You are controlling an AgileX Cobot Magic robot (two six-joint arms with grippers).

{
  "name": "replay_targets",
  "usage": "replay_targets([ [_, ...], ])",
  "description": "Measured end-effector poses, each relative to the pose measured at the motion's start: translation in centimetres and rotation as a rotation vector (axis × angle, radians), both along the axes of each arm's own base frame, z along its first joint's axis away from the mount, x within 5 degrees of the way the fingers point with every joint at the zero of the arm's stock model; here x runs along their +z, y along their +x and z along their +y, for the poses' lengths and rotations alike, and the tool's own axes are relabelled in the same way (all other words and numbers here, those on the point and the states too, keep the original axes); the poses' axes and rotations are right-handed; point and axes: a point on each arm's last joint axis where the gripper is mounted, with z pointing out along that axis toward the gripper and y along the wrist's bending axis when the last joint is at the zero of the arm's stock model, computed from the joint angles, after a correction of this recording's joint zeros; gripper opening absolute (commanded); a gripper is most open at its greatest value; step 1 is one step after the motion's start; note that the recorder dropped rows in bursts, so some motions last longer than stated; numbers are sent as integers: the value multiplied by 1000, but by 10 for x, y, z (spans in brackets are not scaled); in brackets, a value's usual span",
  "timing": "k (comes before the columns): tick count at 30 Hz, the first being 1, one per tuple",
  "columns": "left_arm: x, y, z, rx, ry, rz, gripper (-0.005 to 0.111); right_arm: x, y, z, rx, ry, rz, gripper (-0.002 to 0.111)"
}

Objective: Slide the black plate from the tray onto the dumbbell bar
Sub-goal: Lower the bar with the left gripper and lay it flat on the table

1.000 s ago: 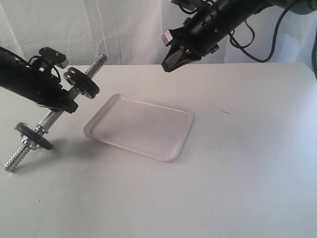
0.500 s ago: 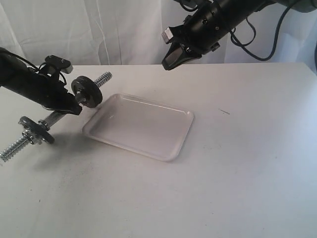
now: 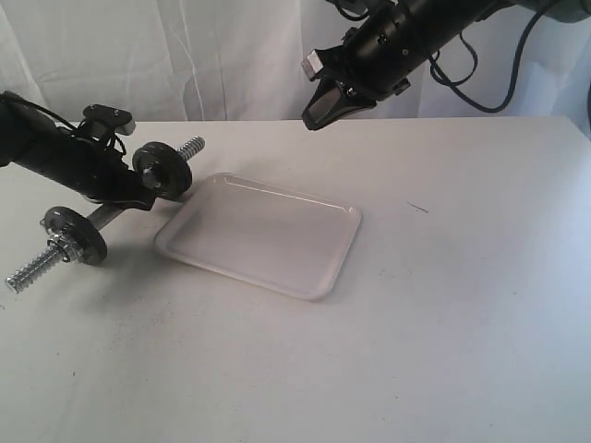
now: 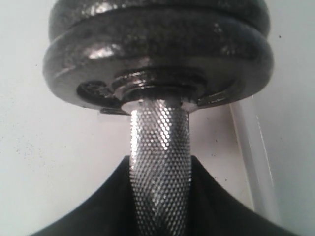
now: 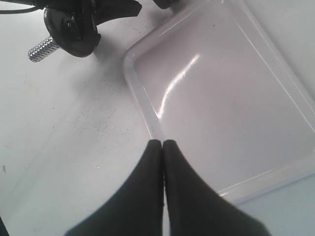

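**Black plate rides the bar; tray lies beside it**

At far left of the exterior view the dumbbell bar is tilted, with one threaded end low toward the near left and the other raised toward the back. A black disc sits low on the bar, with a silver collar against its outer face.

The left tool is clamped around the bar's knurled middle. In the left wrist view the knurled shaft runs between its dark fingers.

Just past that grip the black plate is threaded on the bar and stands on edge, with a short threaded tip poking out beyond it. The left wrist view shows a second disc packed against its far face. The plate stands just beside the left corner of the tray.

The tray lies flat on the desk near the middle. Above and behind the tray the right tool hangs in the air, well apart from the bar. Its two fingers are pressed together with nothing between them.
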Motion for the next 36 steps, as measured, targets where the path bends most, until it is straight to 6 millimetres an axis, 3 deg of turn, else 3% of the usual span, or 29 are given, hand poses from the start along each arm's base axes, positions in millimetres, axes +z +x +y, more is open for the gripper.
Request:
replay_targets([
  [17,0,-1,-1,103,-79,64,0,0,0,0,-1,0,1,0],
  [36,0,-3,-3,79,-94,99,0,0,0,0,-1,0,1,0],
])
